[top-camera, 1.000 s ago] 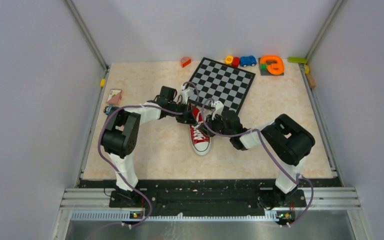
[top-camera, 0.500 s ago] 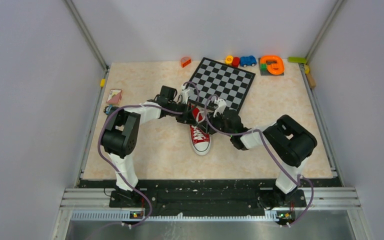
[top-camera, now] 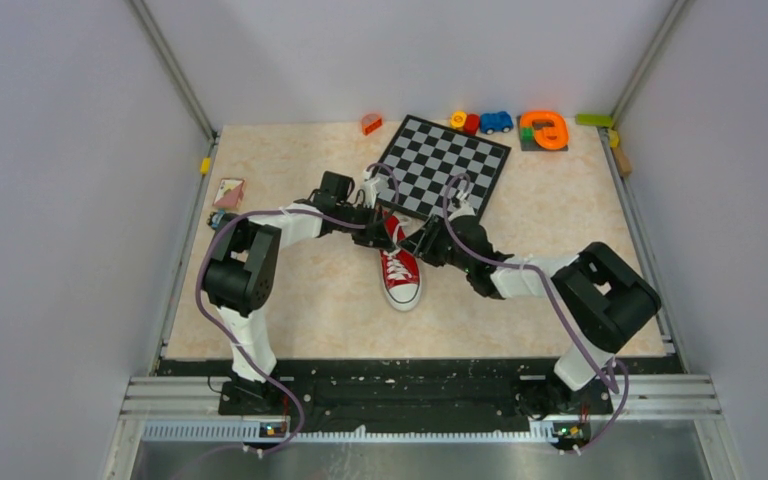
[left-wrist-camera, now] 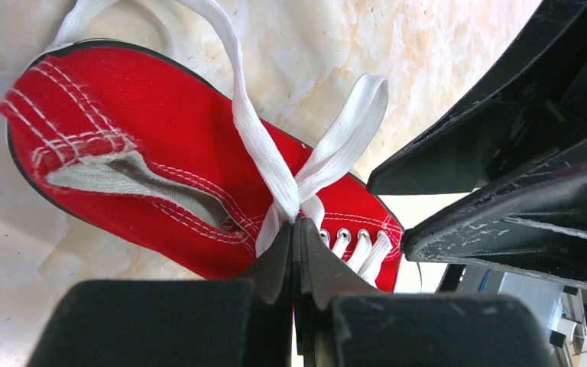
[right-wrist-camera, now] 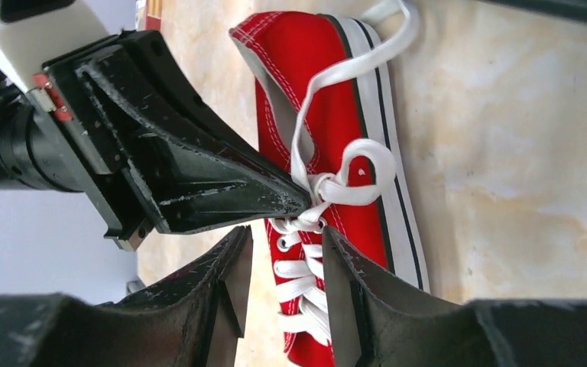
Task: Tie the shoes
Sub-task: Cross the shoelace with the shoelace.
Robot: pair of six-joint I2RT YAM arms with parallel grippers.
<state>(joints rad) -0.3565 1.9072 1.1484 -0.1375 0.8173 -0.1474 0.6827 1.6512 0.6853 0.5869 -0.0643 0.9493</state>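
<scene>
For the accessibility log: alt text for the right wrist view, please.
The left gripper, shut, pinches the white laces at the knot of a red canvas sneaker on a marbled table; the right gripper hangs open beside it.

A red canvas low sneaker [top-camera: 401,275] rests sole-down mid-worktop [top-camera: 290,310], white toe cap toward the near edge, white laces [left-wrist-camera: 275,164] crossed above the eyelets.

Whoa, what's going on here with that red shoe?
Two robot arms are tying a red sneaker on the table. The left gripper is pinched shut on the white laces where they cross above the eyelets. The right gripper hovers beside it, jaws apart, holding nothing. One small loop shows, but no finished bow.
</scene>
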